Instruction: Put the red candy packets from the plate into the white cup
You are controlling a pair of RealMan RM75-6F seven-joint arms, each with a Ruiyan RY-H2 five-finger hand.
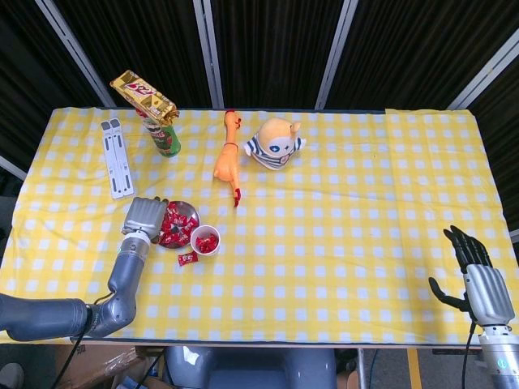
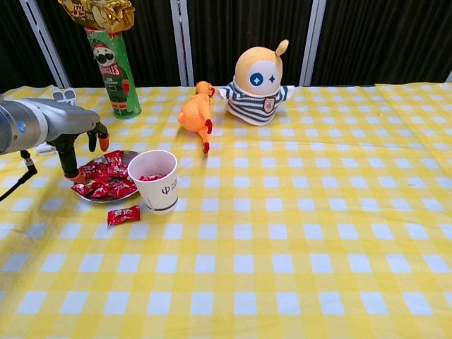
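Left hand [image 2: 67, 138] poised at plate [image 2: 129, 154] edge, fingers apart, nothing held; red candy packets [image 2: 106, 180] directly beneath; white cup [image 2: 155, 180] just beyond. Pickup step judged underway; closing on one packet needed next.

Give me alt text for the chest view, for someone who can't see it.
The robot's left hand reaches down at the left edge of a plate piled with red candy packets, beside a white cup holding some already. One packet lies on the yellow checked tablecloth in front.

Grey metal arms, black cables; silver-backed hands, left hand [image 1: 143, 217] fingers orange-tipped.
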